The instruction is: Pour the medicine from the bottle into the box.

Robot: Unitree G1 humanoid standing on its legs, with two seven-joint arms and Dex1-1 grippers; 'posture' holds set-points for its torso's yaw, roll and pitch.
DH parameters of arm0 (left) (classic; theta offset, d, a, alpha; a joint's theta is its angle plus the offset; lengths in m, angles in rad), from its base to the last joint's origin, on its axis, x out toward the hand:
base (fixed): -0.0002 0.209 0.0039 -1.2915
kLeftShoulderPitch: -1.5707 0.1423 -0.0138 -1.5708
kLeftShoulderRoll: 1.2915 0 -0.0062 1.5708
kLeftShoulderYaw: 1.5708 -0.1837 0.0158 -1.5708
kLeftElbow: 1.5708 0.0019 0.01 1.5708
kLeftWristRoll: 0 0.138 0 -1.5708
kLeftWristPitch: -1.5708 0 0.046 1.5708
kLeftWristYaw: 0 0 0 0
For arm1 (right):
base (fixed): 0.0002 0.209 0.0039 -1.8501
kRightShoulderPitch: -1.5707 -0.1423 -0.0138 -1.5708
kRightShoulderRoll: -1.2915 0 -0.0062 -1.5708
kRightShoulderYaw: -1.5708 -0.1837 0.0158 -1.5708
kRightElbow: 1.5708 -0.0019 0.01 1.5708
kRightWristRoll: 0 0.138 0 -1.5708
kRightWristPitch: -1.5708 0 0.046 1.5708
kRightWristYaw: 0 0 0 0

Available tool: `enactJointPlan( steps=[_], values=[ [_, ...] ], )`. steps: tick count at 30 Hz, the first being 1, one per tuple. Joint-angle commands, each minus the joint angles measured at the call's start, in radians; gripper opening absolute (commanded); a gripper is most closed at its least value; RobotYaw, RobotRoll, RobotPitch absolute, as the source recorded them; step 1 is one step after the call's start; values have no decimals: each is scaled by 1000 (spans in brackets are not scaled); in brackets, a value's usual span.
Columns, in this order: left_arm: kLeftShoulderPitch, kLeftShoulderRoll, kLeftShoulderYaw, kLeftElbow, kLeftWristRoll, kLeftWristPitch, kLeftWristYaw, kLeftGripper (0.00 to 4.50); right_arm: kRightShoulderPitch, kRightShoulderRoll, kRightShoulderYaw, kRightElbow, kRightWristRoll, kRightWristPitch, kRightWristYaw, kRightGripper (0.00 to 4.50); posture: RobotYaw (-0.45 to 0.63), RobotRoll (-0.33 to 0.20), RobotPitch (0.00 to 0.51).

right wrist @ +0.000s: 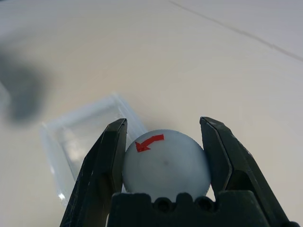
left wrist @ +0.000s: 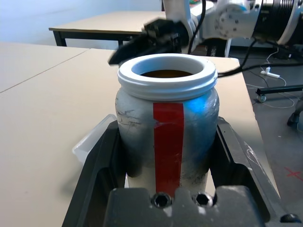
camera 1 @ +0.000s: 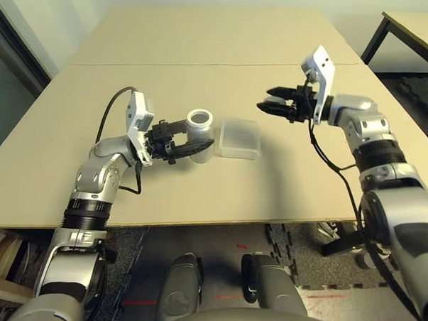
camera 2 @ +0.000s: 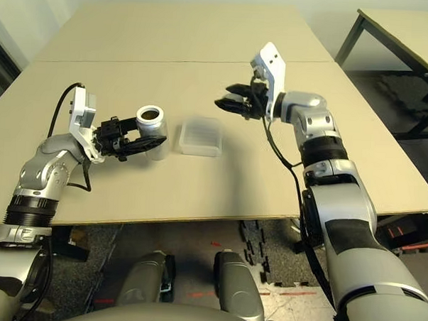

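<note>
My left gripper [camera 1: 188, 146] clamps the uncapped bottle [camera 1: 198, 135] upright at the box's [camera 1: 240, 139] nine o'clock, ready for tipping, while my right gripper [right wrist: 163, 156] pinches the cap [right wrist: 166, 164] clear at two o'clock.

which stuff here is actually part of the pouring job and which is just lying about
Part of the job:
- bottle, open, upright, clamped in the left hand
- cap, grey with a red arrow, clamped in the right hand
- box, clear, on the table beside the bottle

Just lying about:
- second table off to the right
- dark floor mats below the table edge
</note>
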Motion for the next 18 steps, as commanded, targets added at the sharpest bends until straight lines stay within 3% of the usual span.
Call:
enactJointPlan(
  steps=[1,14,18],
  values=[
    [-18,12,6,17,7,1,-8,2593,26,-7,-19,70,-25,-37,-37,2594,-16,0,75],
    [-45,19,9,39,25,-22,6,2593,54,1,-35,207,-52,-83,-91,2594,-10,0,70],
    [-58,15,6,55,40,-36,13,2593,57,0,-34,213,-61,-86,-92,3918,-15,0,69]
  ],
)
